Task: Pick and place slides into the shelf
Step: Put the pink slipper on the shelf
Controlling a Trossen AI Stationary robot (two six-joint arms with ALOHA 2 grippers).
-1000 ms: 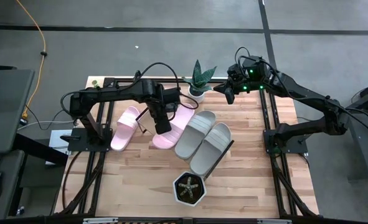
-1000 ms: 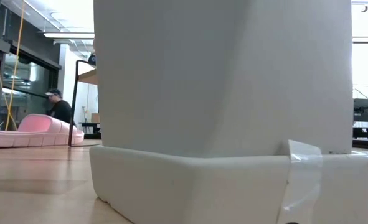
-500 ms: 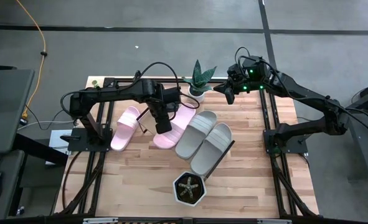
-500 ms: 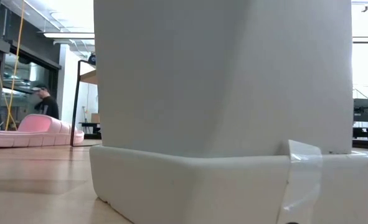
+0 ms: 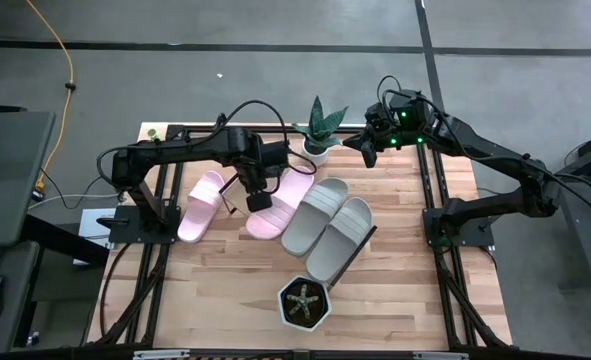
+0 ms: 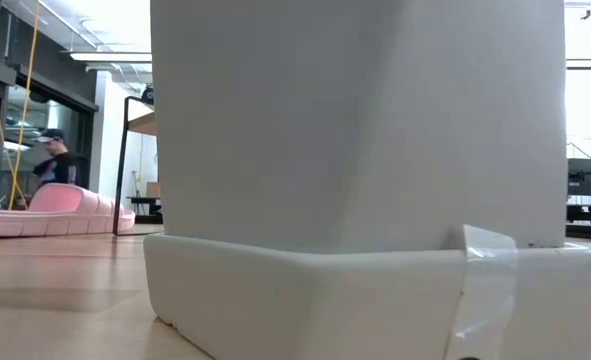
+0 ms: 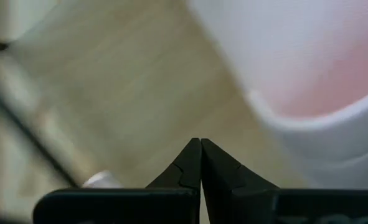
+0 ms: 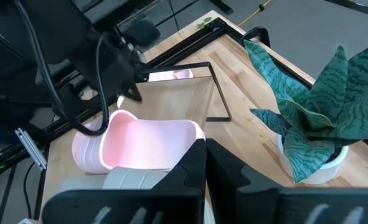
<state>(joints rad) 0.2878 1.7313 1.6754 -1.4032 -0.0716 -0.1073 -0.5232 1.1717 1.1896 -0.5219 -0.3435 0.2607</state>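
Two pale pink slides (image 5: pixel 202 205) (image 5: pixel 280 203) and two grey-beige slides (image 5: pixel 313 215) (image 5: pixel 340 238) lie side by side, soles down, across the middle of the table. The shelf shows only by a thin black end frame (image 5: pixel 359 250) between the two pink slides. My left gripper (image 5: pixel 258 201) points down, shut, above the wood between the two pink slides; its wrist view shows the shut fingertips (image 7: pixel 200 149) beside a pink slide (image 7: pixel 308 74). My right gripper (image 5: pixel 367 152) hangs shut over the far right of the table, holding nothing (image 8: pixel 205 146).
A snake plant in a white pot (image 5: pixel 320 130) stands at the far edge between the arms. A white hexagonal planter (image 5: pixel 303 304) sits near the front edge and fills most of the low view (image 6: pixel 355 150). A person (image 6: pixel 50 165) is in the room behind.
My left gripper has tipped a little at the wrist while staying over the gap between the pink slides. The slides lie as before. The person in the room behind has walked toward the left.
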